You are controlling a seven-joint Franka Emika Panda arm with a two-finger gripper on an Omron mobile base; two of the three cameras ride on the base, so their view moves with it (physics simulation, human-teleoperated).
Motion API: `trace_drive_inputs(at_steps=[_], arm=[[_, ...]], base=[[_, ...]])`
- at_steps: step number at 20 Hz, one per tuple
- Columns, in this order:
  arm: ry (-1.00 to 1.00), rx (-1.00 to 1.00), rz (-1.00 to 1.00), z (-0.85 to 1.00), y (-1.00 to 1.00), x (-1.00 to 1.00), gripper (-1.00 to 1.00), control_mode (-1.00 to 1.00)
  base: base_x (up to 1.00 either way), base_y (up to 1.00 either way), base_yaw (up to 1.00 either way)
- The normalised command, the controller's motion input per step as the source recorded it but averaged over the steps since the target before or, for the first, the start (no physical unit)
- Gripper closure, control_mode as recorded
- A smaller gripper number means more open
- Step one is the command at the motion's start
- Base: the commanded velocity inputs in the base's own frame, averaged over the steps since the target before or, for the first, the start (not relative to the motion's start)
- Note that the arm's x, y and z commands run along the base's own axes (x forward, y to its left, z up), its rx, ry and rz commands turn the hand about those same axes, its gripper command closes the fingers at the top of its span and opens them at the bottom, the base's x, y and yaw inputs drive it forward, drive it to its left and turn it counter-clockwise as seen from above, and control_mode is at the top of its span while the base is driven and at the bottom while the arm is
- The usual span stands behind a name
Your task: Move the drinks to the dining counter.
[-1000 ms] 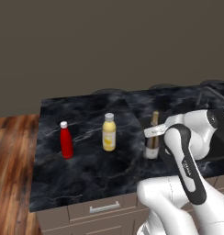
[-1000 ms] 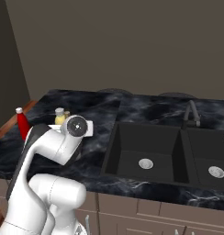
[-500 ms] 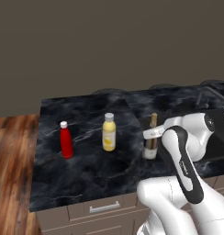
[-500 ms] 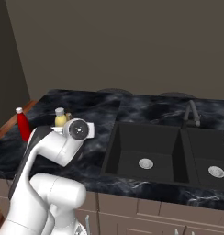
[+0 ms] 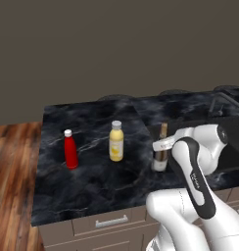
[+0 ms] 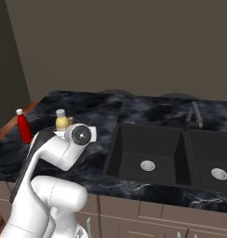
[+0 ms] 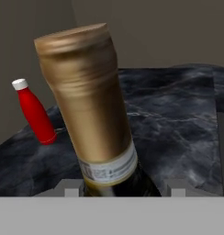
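Note:
The dark wine bottle (image 5: 162,133) is held upright in my gripper, just over the black marble worktop (image 5: 92,182), and its gold-foiled neck (image 7: 93,101) looms large in the hand view. My gripper (image 5: 160,159) is closed around the bottle's shoulder, with one fingertip (image 7: 70,187) on each side of it. The yellow juice bottle (image 5: 116,142) stands to the left of it, and the red bottle (image 5: 70,149) with its white cap stands further left. The small carton is out of view; the black worktop is the dining counter.
The worktop sits over drawers with a metal handle (image 5: 110,223). To the right is a black double sink (image 6: 152,148) with a dark faucet (image 6: 193,114). A wood floor (image 5: 13,171) lies past the worktop's left edge, and a dark wall stands behind.
The hand has settled slightly lower with the wine bottle. The other bottles stand where they were.

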Motion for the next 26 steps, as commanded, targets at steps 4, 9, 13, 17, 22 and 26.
trace_drive_inputs(at_steps=[4, 9, 13, 17, 22, 26], arm=[[0.0, 0.0, 0.0, -0.2, 0.0, 0.06, 1.0, -1.0], [0.0, 0.0, 0.0, -0.24, 0.0, 0.09, 1.0, -1.0], [0.0, 0.0, 0.0, -0.32, 0.01, 0.13, 1.0, -1.0], [0.0, 0.0, 0.0, -0.31, 0.0, 0.09, 1.0, -1.0], [-0.03, 0.0, 0.0, -0.3, 0.01, 0.0, 1.0, -1.0], [-0.07, 0.0, 0.0, -0.31, 0.08, 0.0, 1.0, -1.0]], base=[[0.0, 0.0, 0.0], [0.0, 0.0, 0.0], [0.0, 0.0, 0.0], [0.0, 0.0, 0.0], [0.0, 0.0, 0.0], [0.0, 0.0, 0.0]])
